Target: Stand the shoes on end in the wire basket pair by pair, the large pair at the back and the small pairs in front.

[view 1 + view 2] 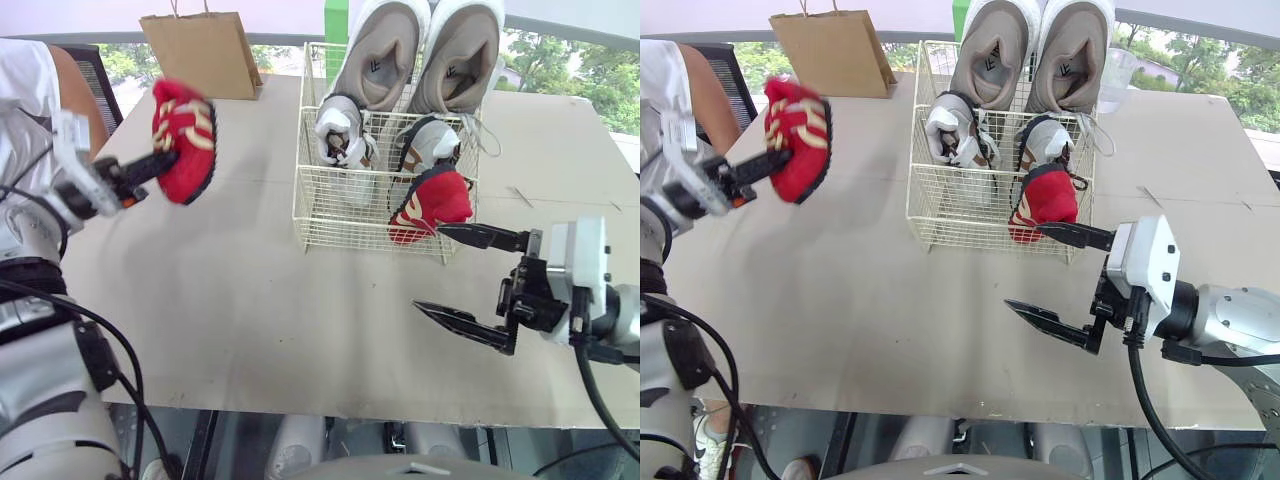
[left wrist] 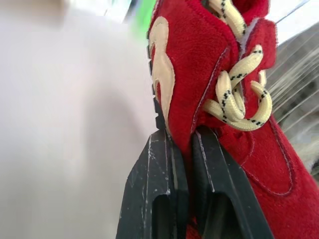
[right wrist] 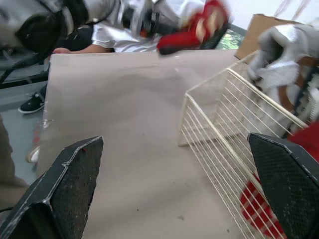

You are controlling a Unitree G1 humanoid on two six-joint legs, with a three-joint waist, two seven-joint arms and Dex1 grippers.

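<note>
My left gripper is shut on a small red shoe with cream laces, held in the air over the table's left side. Its fingers pinch the red fabric in the left wrist view. The cream wire basket stands at the table's middle back. Two large grey shoes stand on end at its rear, two small grey shoes in front of them. The other red shoe stands in the basket's front right corner. My right gripper hangs wide open just in front of that corner, holding nothing.
A brown paper bag stands at the table's back left. A person in a white shirt sits at the far left edge. The brown tabletop stretches bare between the arms, its front edge close to me.
</note>
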